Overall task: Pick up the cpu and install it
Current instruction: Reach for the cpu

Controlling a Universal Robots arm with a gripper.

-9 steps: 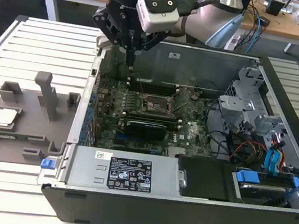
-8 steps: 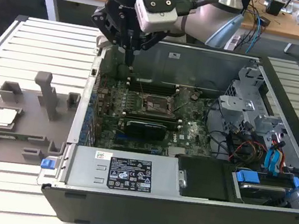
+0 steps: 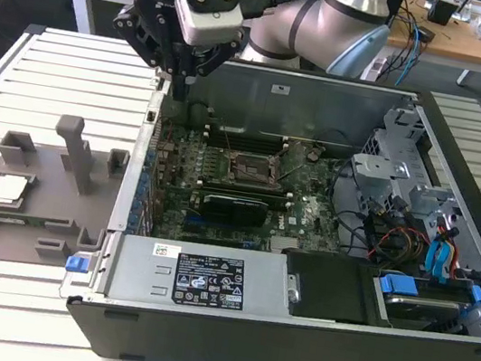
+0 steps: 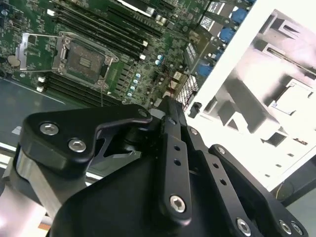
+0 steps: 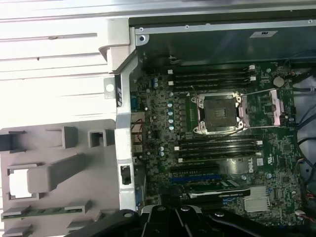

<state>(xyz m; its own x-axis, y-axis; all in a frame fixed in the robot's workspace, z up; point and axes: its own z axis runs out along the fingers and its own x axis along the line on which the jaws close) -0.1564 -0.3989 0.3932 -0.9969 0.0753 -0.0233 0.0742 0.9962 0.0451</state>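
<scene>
The cpu (image 3: 6, 187) lies flat in a recess of the grey holder tray (image 3: 33, 221) on the exterior view's left, outside the computer case. It shows as a bright square (image 5: 19, 182) in the first wrist view and as a pale square (image 4: 291, 98) in the second wrist view. My gripper (image 3: 182, 87) hangs above the case's side wall nearest the tray, well above and away from the cpu. Its fingers are shut with nothing between them. The open cpu socket (image 3: 251, 169) (image 5: 219, 113) (image 4: 84, 61) sits mid-motherboard with its frame lifted.
The open case (image 3: 289, 335) holds the motherboard, memory slots (image 5: 217, 145), a black card (image 3: 232, 205), cables and drive bays (image 3: 430, 256). Grey posts (image 3: 76, 150) rise from the holder tray. Everything rests on a slatted white table (image 3: 57, 69).
</scene>
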